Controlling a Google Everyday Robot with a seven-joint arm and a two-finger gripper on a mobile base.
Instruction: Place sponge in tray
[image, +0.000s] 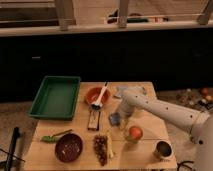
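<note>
The dark-green tray (56, 97) sits at the table's back left, with nothing in it. The small blue sponge (115, 119) lies on the table near the middle, just right of a dark rectangular brush-like item. My gripper (121, 120) is at the end of the white arm coming in from the right, lowered right over the sponge's right side and partly hiding it. The tray is well to the left of the gripper.
An orange-red bowl (97, 96) with a white utensil stands behind the sponge. A dark red-brown bowl (68, 147), a green item (54, 136), a snack bag (101, 145), an apple (134, 133), a can (163, 149) and a pale grey-blue piece (131, 90) surround it.
</note>
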